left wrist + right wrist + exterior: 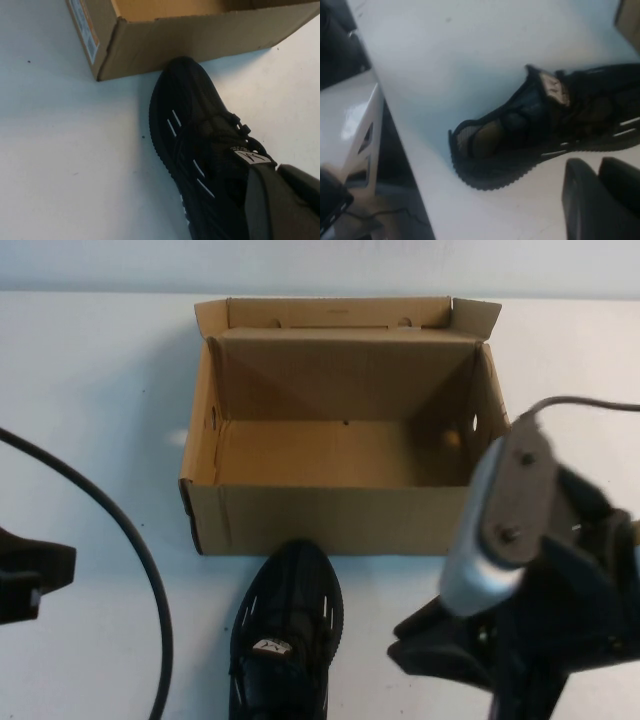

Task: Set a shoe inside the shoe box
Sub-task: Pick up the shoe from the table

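Note:
The black shoe [285, 635] lies on the white table [100, 440] with its toe against the front wall of the open brown shoe box [330, 520], its heel toward the near edge. It also shows in the left wrist view [200, 145] and in the right wrist view [545, 125]. The box is empty, with its lid flap standing up at the back. My left gripper [50, 575] is at the far left, apart from the shoe, its fingers [270, 205] together and empty. My right gripper [420, 635] is to the right of the shoe, its fingers [582, 200] together and empty.
A black cable [130, 540] curves across the table at the left, between my left gripper and the shoe. The right arm's grey wrist housing [500, 520] hangs over the box's front right corner. The table's near edge [415, 150] lies just behind the shoe's heel.

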`<act>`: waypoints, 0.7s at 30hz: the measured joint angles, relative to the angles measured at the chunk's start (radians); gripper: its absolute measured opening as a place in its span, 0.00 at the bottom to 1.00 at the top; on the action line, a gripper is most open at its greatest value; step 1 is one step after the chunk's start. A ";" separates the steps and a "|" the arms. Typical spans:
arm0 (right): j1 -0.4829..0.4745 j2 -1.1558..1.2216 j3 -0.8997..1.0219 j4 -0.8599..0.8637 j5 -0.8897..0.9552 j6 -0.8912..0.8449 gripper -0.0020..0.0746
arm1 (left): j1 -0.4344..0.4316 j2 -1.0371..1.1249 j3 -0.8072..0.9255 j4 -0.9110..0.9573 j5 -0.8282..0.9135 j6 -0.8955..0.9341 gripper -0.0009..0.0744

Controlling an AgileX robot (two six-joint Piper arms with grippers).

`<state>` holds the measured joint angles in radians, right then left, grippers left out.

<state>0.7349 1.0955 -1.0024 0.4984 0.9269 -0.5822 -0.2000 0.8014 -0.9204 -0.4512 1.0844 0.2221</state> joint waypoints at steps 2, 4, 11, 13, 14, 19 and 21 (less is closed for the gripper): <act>0.074 0.063 -0.034 -0.082 -0.002 0.047 0.11 | 0.000 0.000 0.000 0.004 0.000 -0.002 0.01; 0.139 0.119 -0.075 -0.190 -0.002 0.103 0.15 | 0.000 0.000 0.000 0.006 0.000 -0.002 0.01; 0.246 0.314 -0.237 -0.421 -0.006 0.242 0.44 | 0.000 0.000 0.000 0.027 0.000 -0.002 0.01; 0.250 0.361 -0.265 -0.416 -0.006 0.248 0.52 | 0.000 0.000 0.000 0.048 0.000 -0.007 0.01; 0.250 0.384 -0.277 -0.411 -0.006 0.250 0.54 | 0.000 0.000 0.000 0.056 0.000 -0.008 0.01; 0.250 0.482 -0.289 -0.402 -0.012 0.252 0.58 | 0.000 0.000 0.000 0.081 0.002 -0.017 0.01; 0.250 0.520 -0.289 -0.402 -0.022 0.252 0.58 | 0.000 0.000 0.000 0.083 0.002 -0.017 0.01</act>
<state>0.9854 1.6152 -1.2916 0.0967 0.9048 -0.3301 -0.2000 0.8014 -0.9204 -0.3680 1.0862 0.2054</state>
